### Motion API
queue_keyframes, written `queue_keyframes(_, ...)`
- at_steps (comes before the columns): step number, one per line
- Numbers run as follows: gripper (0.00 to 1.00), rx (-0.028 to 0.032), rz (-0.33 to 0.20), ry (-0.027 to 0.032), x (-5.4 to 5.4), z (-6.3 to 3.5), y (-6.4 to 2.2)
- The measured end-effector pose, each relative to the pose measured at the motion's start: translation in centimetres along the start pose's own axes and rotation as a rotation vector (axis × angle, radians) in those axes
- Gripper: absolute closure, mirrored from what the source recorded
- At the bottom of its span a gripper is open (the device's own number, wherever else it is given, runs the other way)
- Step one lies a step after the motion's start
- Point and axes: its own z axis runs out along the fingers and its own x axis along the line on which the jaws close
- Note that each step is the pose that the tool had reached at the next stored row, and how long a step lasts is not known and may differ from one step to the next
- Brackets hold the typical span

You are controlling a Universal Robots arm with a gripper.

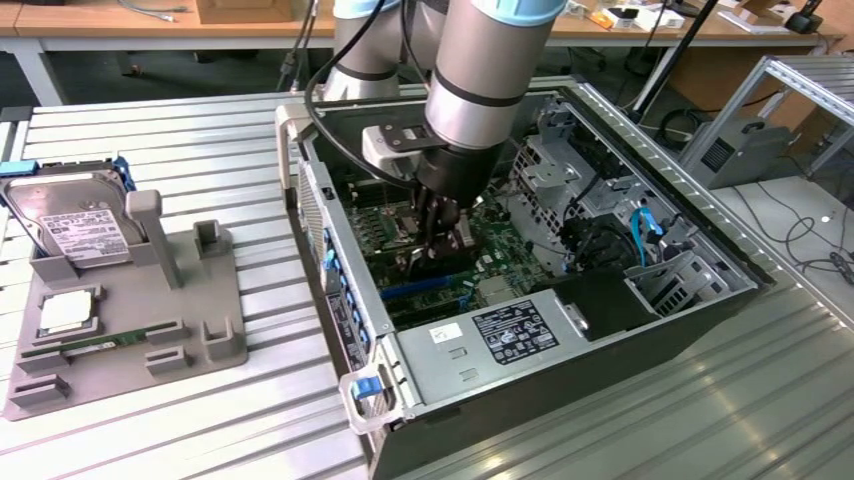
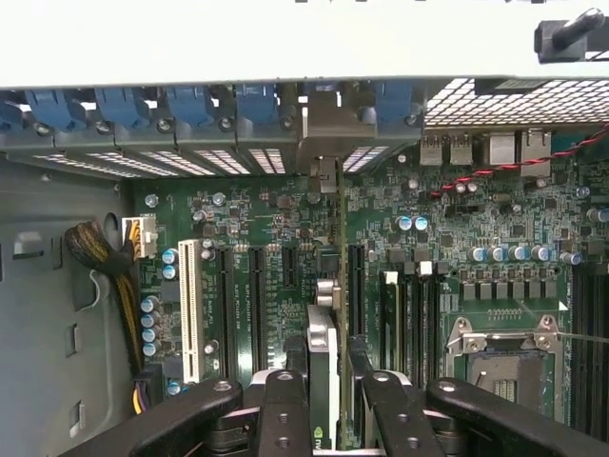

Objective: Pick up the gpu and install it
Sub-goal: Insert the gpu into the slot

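Gripper: the gripper [image 1: 438, 238] is down inside the open case [image 1: 694, 262], centre of the exterior frame, over the motherboard [image 1: 501, 250].
Jaws: clenched on the gpu [image 2: 324, 371]; in the wrist view the black fingers [image 2: 285, 409] flank the card edge-on at lower centre, pinching it from both faces.
Gpu place: standing on edge between the fingers, over the motherboard's row of expansion slots [image 2: 257, 305], its length running up the wrist frame toward the blue rear clips [image 2: 190, 105]. Whether its lower edge is already seated in a slot, I can't tell.
Bracket: a silvery end [image 2: 326, 295] shows just ahead of the fingers, pointing at the rear slot openings.
Handling: judged light and stiff, a thin board that won't flex much but won't forgive twisting. Fragile along the contact edge and small components.
Where to hold: across the flat faces near the top edge, on the cooler body, as it appears held now; keep it square to the slot.
Risk: tilt in the grip could jam the edge beside the slot.
Aside: a grey tray [image 1: 200, 350] at the exterior frame's left holds a hard drive [image 1: 74, 225], well apart from the case.
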Motion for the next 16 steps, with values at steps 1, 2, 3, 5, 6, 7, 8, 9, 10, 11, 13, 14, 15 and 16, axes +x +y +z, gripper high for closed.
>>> queue_keyframes(1, 0.73, 0.0, 0.0, 0.0, 0.01, 0.05, 0.04)
queue_keyframes(2, 0.73, 0.0, 0.0, 0.0, 0.02, 0.08, 0.06)
queue_keyframes(3, 0.73, 0.0, 0.0, 0.0, 0.03, 0.1, 0.07)
queue_keyframes(5, 0.73, 0.0, 0.0, 0.0, 0.07, 0.24, 0.08)
queue_keyframes(6, 0.73, 0.0, 0.0, 0.0, 0.07, 0.32, 0.08)
queue_keyframes(7, 0.73, 0.0, 0.0, 0.0001, 0.08, 0.4, 0.07)
queue_keyframes(8, 0.73, 0.0, 0.0, 0.0001, 0.08, 0.52, 0.07)
queue_keyframes(9, 0.73, 0.0, 0.0, 0.0, 0.08, 0.61, 0.07)
queue_keyframes(10, 0.73, -0.0001, 0.0, 0.0004, 0.09, 0.68, 0.06)
queue_keyframes(11, 0.73, -0.0001, 0.0, 0.0004, 0.09, 0.68, 0.07)
queue_keyframes(13, 0.73, 0.0003, 0.0, 0.0002, 0.08, 0.41, 0.07)
queue_keyframes(14, 0.73, 0.0005, 0.0, -0.0001, 0.08, 0.38, 0.07)
queue_keyframes(15, 0.73, 0.0004, 0.0, 0.0001, 0.08, 0.37, 0.04)
queue_keyframes(16, 0.73, 0.0003, 0.0, 0.0003, 0.08, 0.35, -0.07)
